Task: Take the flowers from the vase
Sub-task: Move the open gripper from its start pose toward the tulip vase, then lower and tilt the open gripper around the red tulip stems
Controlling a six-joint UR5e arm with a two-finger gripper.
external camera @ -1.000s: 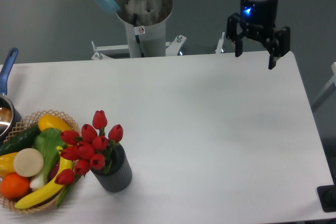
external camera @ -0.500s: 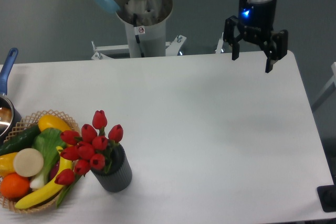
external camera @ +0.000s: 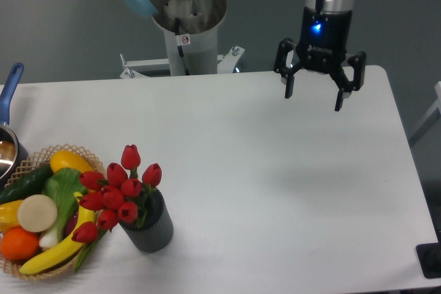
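Note:
The flowers [external camera: 117, 192], a bunch of red closed tulip buds on green stems, stand in the vase [external camera: 150, 226], a small dark grey ribbed pot near the table's front left. My gripper [external camera: 313, 96] hangs open above the far right part of the table, well away from the flowers, with nothing between its fingers.
A wicker basket [external camera: 27, 166] of fruit and vegetables sits just left of the vase, touching the tulip leaves. A blue-handled saucepan [external camera: 8, 111] lies at the left edge. The robot's base column [external camera: 187, 29] stands behind the table's far edge.
The gripper has shifted left and slightly forward over the table, towards the middle. The flowers, vase and basket have not moved.

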